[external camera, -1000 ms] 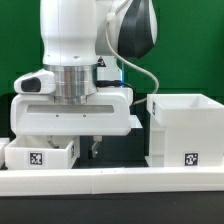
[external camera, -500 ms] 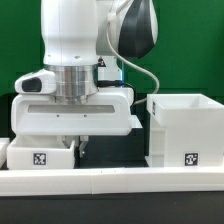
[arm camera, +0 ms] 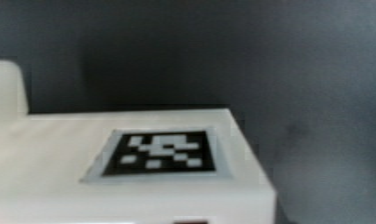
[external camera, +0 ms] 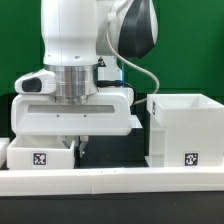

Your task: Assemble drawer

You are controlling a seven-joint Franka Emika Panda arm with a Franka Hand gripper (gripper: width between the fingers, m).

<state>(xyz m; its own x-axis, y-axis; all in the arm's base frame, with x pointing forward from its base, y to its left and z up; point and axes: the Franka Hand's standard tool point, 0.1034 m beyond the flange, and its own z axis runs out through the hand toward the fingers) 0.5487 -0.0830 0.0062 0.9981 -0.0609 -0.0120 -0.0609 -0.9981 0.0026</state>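
A small white tray box [external camera: 38, 158] of the drawer sits at the exterior view's left, its square tag facing the camera. My gripper [external camera: 76, 146] hangs straight down at the tray's right wall, with the fingers close together on that wall. The tall white drawer case [external camera: 185, 128] stands open-topped at the exterior view's right and carries a tag low on its front. In the wrist view the tray's white surface [arm camera: 96, 195] with a tag [arm camera: 162, 152] fills the near part. My fingertips do not show clearly there.
A long low white rail [external camera: 110, 181] runs across the front, before the tray and the case. The table [external camera: 115, 155] between the tray and the case is dark. A green wall stands behind the arm. A bit of another white part [external camera: 3, 152] shows at the far left edge.
Since a second ago my fingers have drawn together on the tray's right wall, and the tray has shifted slightly. Nothing has moved in the last half second.
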